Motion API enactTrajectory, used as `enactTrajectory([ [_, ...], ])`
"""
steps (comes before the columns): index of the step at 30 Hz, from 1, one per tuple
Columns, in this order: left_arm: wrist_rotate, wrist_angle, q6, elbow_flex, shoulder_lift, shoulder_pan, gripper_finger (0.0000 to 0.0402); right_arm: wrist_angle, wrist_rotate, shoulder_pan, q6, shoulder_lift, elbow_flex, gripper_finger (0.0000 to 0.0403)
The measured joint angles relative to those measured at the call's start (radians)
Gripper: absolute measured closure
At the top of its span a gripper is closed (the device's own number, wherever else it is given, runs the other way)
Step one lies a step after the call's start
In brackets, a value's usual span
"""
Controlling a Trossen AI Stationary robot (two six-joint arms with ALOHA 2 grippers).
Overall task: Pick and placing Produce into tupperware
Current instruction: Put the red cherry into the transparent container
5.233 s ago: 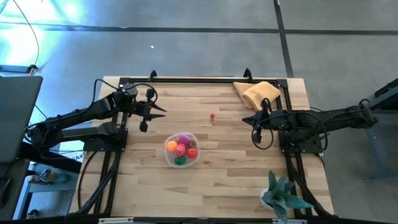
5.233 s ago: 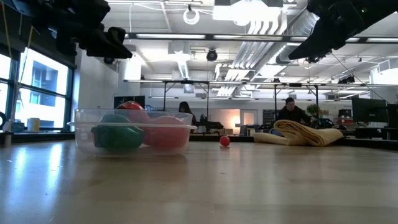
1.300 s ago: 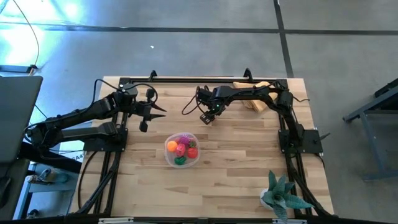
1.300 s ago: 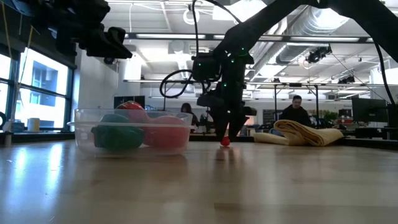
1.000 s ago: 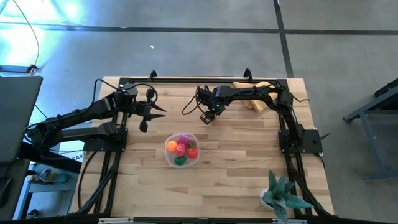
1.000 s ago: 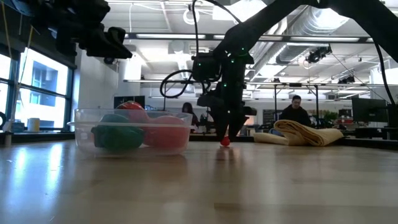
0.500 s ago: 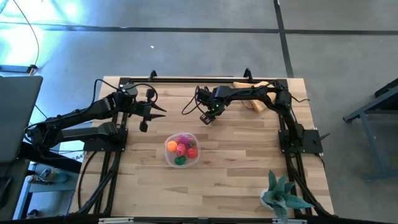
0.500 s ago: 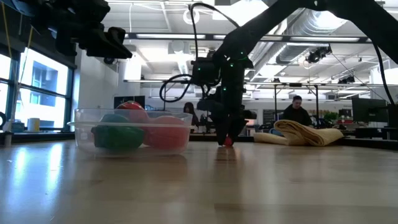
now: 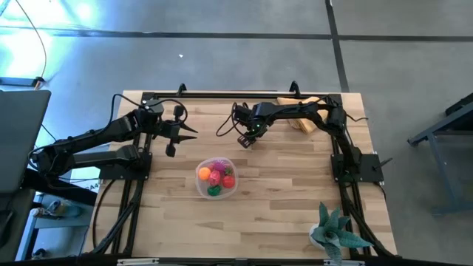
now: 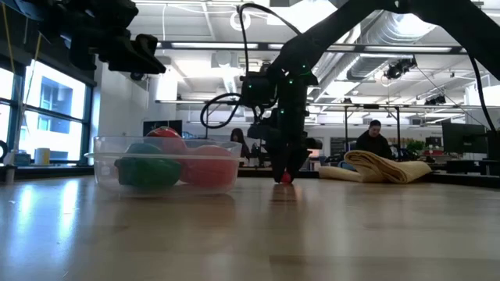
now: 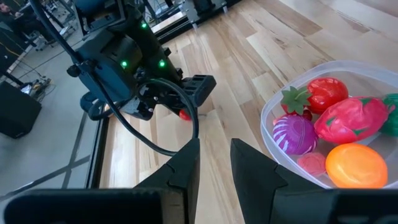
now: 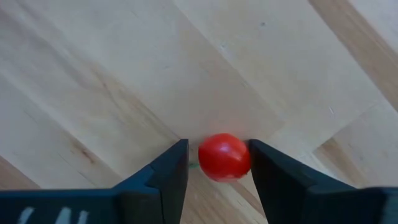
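The tupperware point(image 9: 215, 178) is a round clear container on the table's middle, holding several toy fruits and vegetables, red, orange, pink, purple and green point(image 11: 329, 137). One small red ball of produce point(image 12: 224, 157) lies on the wood farther back point(image 10: 287, 178). My right gripper point(image 12: 217, 165) is down at the table with its open fingers on either side of that ball. My left gripper point(image 11: 214, 155) hovers left of the container point(image 9: 183, 131), its fingers a narrow gap apart, holding nothing. My right gripper comes down on the small red ball from above. One finger point(image 12: 264, 163) stands against the ball's side point(image 12: 245, 155), and a thin gap shows between the ball and the other finger. The ball rests on the table.
A folded tan cloth point(image 9: 307, 111) lies at the far right corner, just behind the right arm. A teal spiky plant point(image 9: 334, 229) stands at the near right corner. Bare wood lies between the ball and the container. A person point(image 10: 373, 140) sits in the room beyond.
My right gripper has come across and well down to the red ball, and in the low view its fingers have drawn closer together around it. The ball has stayed on the table.
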Motion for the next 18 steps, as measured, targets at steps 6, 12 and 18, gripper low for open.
enactTrajectory([
  [6,0.0,0.0,0.0,0.0,0.0,0.0,0.0323,-0.002,0.008,0.0,0.007,0.0,0.0,0.0266],
  [12,0.0,0.0,0.0,0.0,0.0,0.0,0.0323,-0.003,0.024,0.0,0.007,0.0,0.0,0.0285],
  [18,0.0,0.0,0.0,0.0,0.0,0.0,0.0323,-0.001,0.033,0.0,0.007,0.0,0.002,0.0294],
])
